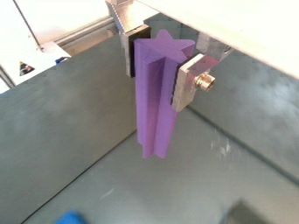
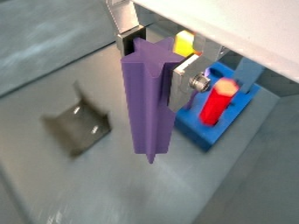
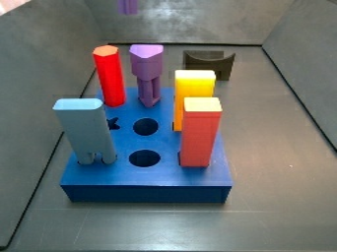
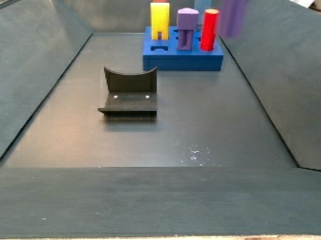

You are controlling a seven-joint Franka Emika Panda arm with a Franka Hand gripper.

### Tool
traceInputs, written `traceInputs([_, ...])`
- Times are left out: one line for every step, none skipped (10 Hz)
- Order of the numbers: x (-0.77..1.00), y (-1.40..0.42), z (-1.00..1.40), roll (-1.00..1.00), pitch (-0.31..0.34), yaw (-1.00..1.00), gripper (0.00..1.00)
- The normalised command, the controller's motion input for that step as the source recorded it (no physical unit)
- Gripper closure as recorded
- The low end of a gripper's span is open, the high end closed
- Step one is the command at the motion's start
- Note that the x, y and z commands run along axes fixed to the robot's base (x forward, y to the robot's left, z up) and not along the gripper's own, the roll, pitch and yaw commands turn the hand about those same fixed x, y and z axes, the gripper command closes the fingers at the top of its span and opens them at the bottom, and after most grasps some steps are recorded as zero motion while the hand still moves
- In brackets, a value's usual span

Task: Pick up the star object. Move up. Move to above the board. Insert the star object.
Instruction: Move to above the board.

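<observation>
My gripper (image 1: 160, 70) is shut on the star object (image 1: 156, 105), a tall purple fluted column that hangs upright between the silver fingers, its lower end well above the grey floor. Both also show in the other wrist view, gripper (image 2: 155, 66) and star object (image 2: 149, 105). The blue board (image 2: 230, 120) lies beside and below the column. In both side views only the column's lower part shows at the top edge (image 3: 128, 5) (image 4: 234, 17), off to the side of the board (image 3: 158, 182) (image 4: 183, 62); the gripper is out of frame there.
The board holds a red peg (image 3: 108, 75), a smooth purple peg (image 3: 148, 71), yellow (image 3: 194, 89), orange (image 3: 200, 130) and blue (image 3: 81, 128) blocks. It has a star-shaped hole (image 3: 110, 124) and round holes (image 3: 146, 125). The dark fixture (image 4: 129, 94) stands on the floor. Grey walls enclose the floor.
</observation>
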Motion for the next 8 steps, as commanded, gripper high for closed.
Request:
traceInputs([0.36, -1.0, 0.16, 0.09, 0.122, -0.14, 1.0])
traceInputs([0.37, -1.0, 0.16, 0.02, 0.129, -0.08, 1.0])
traceInputs([0.38, -1.0, 0.17, 0.01, 0.137, -0.04, 1.0])
traceInputs([0.39, -1.0, 0.17, 0.0, 0.133, -0.01, 1.0])
traceInputs([0.4, -1.0, 0.17, 0.0, 0.133, -0.01, 1.0])
traceInputs([0.41, -1.0, 0.17, 0.0, 0.126, 0.0, 1.0])
traceInputs([0.42, -1.0, 0.18, 0.0, 0.127, 0.01, 1.0])
traceInputs([0.44, -1.0, 0.18, 0.0, 0.123, 0.01, 1.0])
